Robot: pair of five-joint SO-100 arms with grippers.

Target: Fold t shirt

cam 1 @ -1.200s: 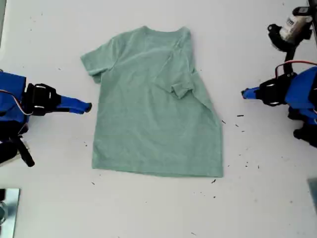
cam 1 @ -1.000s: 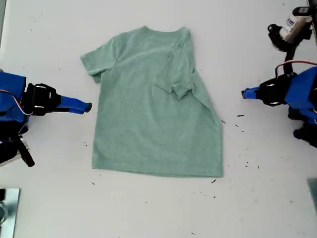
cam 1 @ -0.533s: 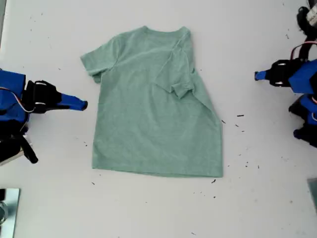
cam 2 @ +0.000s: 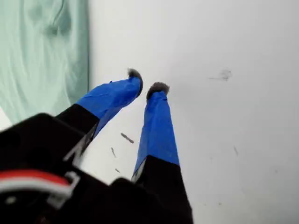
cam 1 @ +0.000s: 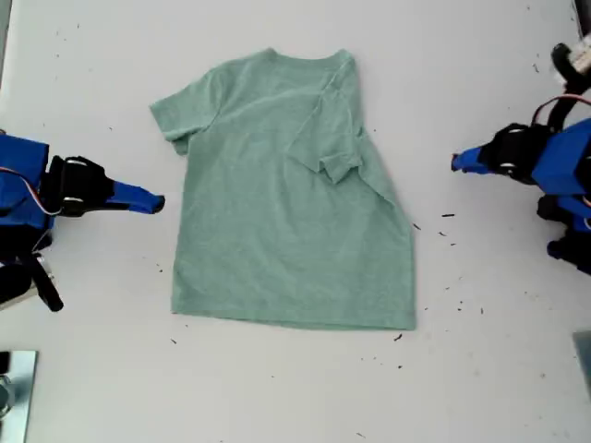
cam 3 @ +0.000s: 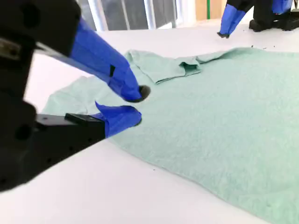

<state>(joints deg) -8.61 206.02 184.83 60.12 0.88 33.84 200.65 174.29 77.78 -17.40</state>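
The t shirt (cam 1: pixel 286 212) lies flat on the white table, neck toward the far edge, pale sage green. One sleeve (cam 1: pixel 337 166) is folded in over the body on the exterior view's right. My first gripper (cam 1: pixel 457 163) hovers over bare table to the exterior view's right of the shirt, apart from it. Its blue fingertips (cam 2: pixel 135 77) are almost together and hold nothing, with the t shirt (cam 2: pixel 42 51) off to one side. My second gripper (cam 1: pixel 159 201) sits just off the shirt's edge on the exterior view's left. In the second wrist view my second gripper (cam 3: pixel 135 106) is shut and empty above the t shirt (cam 3: pixel 224 121).
Small dark specks (cam 1: pixel 448 215) dot the table (cam 1: pixel 295 388) to the exterior view's right of the shirt. A metal piece (cam 1: pixel 14 388) shows at the exterior view's lower left corner. A white and black fixture (cam 1: pixel 572 55) stands at its upper right.
My first gripper pulled back toward the exterior view's right, then came forward again, ending slightly farther back on the table. My second gripper shifted only slightly. The shirt has not moved.
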